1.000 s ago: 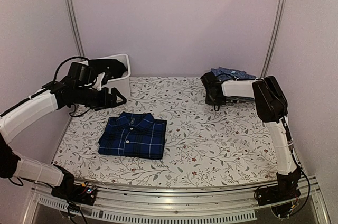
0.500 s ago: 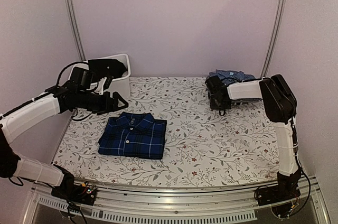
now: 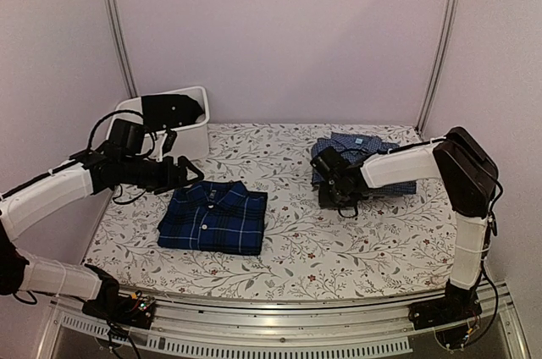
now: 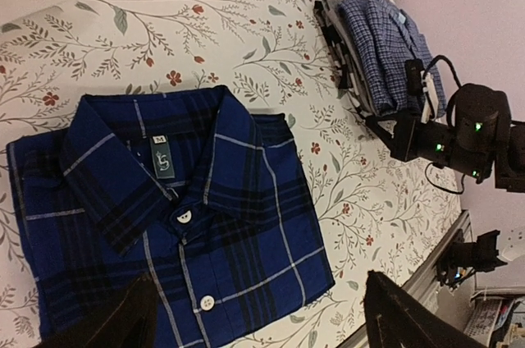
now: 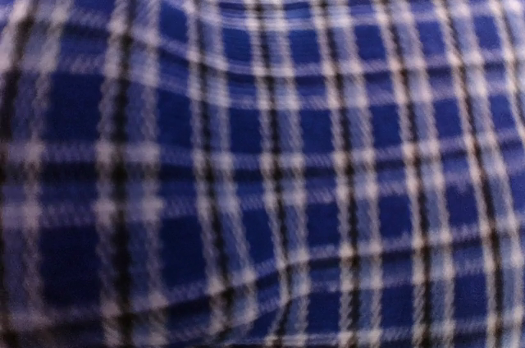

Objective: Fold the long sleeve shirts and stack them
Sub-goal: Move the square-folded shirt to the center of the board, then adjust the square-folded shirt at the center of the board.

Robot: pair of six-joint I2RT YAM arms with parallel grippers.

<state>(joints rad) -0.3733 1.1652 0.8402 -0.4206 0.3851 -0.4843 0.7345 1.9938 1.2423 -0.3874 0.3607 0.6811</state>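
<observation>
Folded navy plaid shirt (image 3: 213, 218) lay flat on the left half of the counter (image 3: 339, 240), collar toward the rear, presumably as the base of the stack. The left fingers (image 4: 123, 323) hovered just behind it, spread wide and empty. The right fingers (image 3: 329, 174) were pinched shut on the near-left edge of the lighter checked shirt (image 3: 366, 158), folded at right rear, probably to drag it toward the plaid one.

A bench (image 3: 356, 232) under a cream cloth printed with leafy sprigs and small red flowers. Pale lilac walls (image 3: 279, 29) close the bench behind and on both sides, metal posts (image 3: 114, 20) at its back corners, a white bin (image 3: 193, 140) at its back left, a metal rail (image 3: 279, 312) along its front
</observation>
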